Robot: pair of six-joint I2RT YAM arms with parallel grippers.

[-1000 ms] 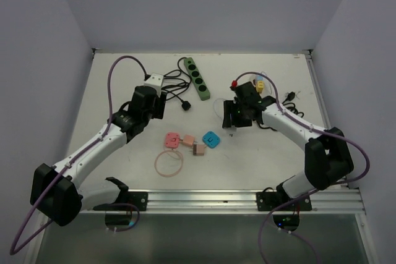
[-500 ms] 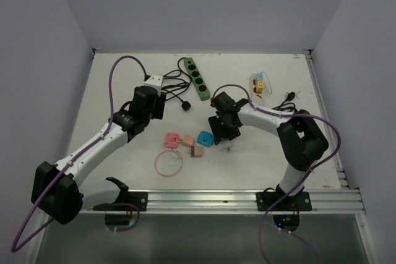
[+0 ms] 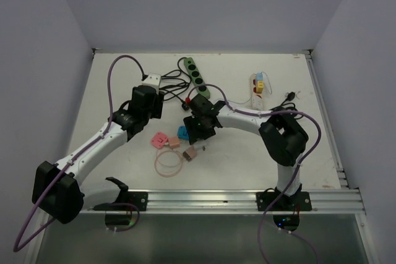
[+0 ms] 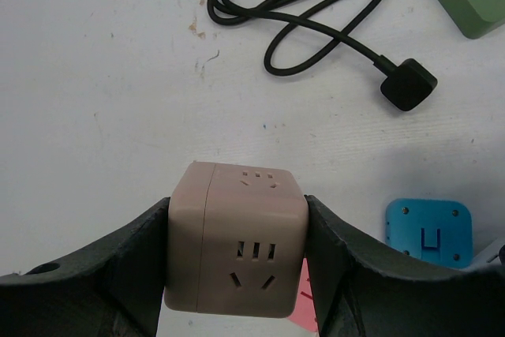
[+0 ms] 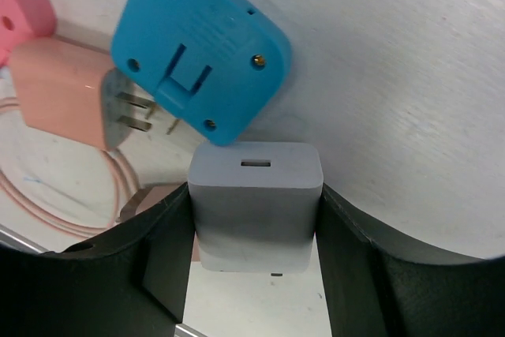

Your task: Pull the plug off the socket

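Observation:
My left gripper [image 4: 237,262] is shut on a beige cube socket [image 4: 237,238] and holds it above the table. In the top view the cube [image 3: 151,80] sits at that gripper's [image 3: 149,91] tip, left of centre. My right gripper [image 5: 255,222] is shut on a grey-white charger plug [image 5: 255,199] with a USB slot on its face. In the top view the right gripper [image 3: 199,129] is at the table's centre. The charger is apart from the cube; nothing is plugged into the cube's visible faces.
A blue adapter [image 5: 197,53] lies just beyond the charger, also seen in the top view [image 3: 183,132]. Pink adapters [image 3: 159,140], a brown adapter [image 3: 190,152] and a pink cable loop [image 3: 168,162] lie nearby. A green power strip [image 3: 195,75], a black plug [image 4: 407,88] and a white power strip [image 3: 258,86] lie farther back.
My right arm has swept left from near the white strip to the centre. The blue and pink adapters have shifted left. My left arm has barely moved.

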